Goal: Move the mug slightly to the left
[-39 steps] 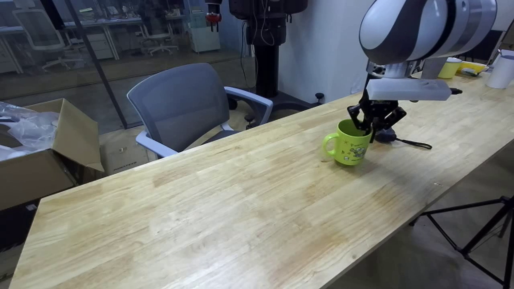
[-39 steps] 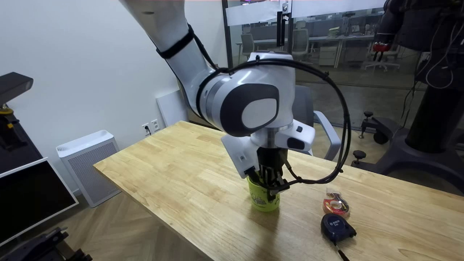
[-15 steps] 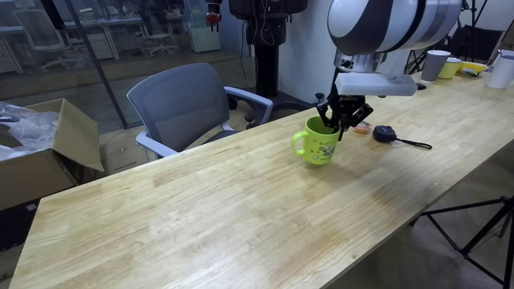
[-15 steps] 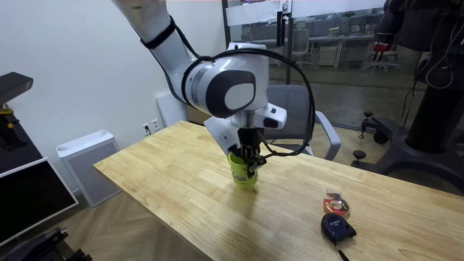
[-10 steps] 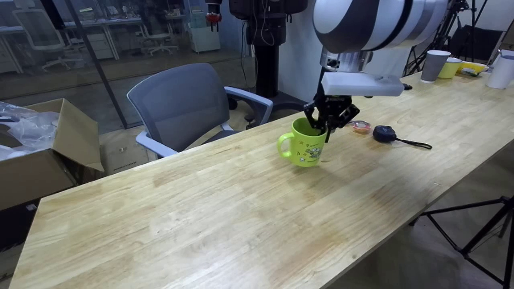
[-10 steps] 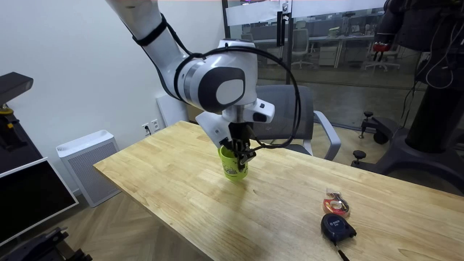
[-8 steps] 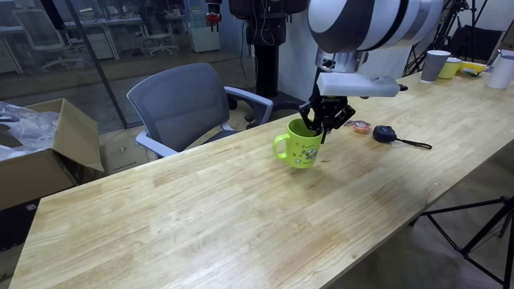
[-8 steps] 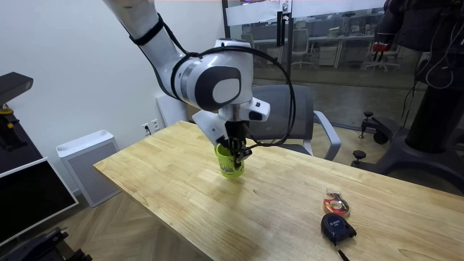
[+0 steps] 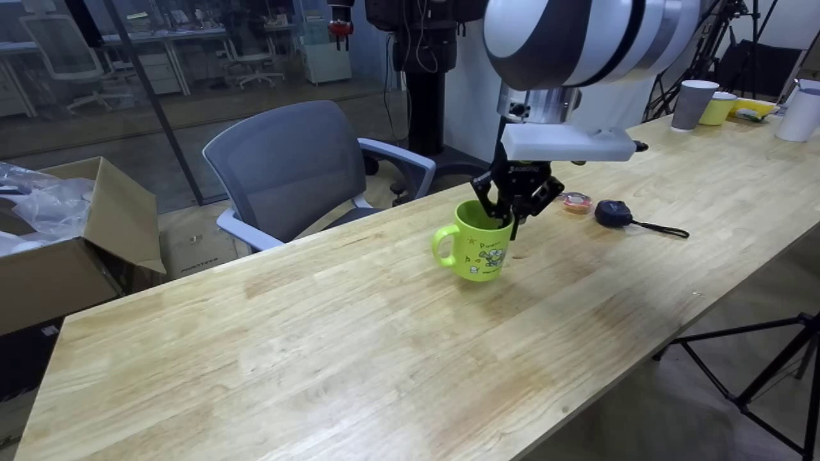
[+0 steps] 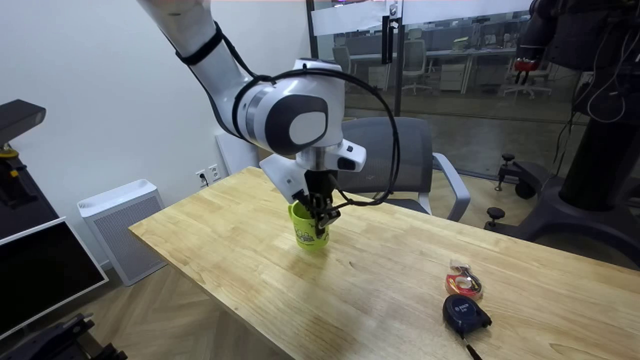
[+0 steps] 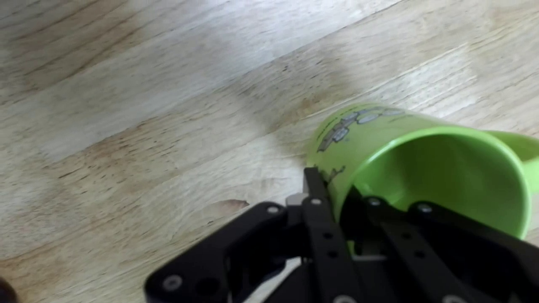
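Observation:
The lime-green mug point(image 9: 475, 256) with a printed drawing is in my gripper; in the same view its handle points left. It also shows in an exterior view point(image 10: 306, 236) and in the wrist view point(image 11: 358, 141). My black gripper point(image 9: 508, 225) is shut on the mug's rim wall, on the side away from the handle. In the wrist view, one finger of the gripper point(image 11: 333, 185) is inside the mug and one outside. The mug is about upright, low over the wooden table point(image 9: 307, 346); I cannot tell whether its base touches. The gripper point(image 10: 320, 220) partly hides the mug.
A dark tape measure point(image 9: 613, 214) with a strap and a red tape roll point(image 9: 577, 203) lie to the mug's right. A grey cup point(image 9: 694, 105), a yellow-green cup point(image 9: 717, 109) and a white container point(image 9: 799, 115) stand at the far right. A chair point(image 9: 295, 173) stands behind the table.
The gripper has carried the mug leftward in both exterior views over these frames. In the last half second it has moved slightly left and lower. The grip has stayed shut.

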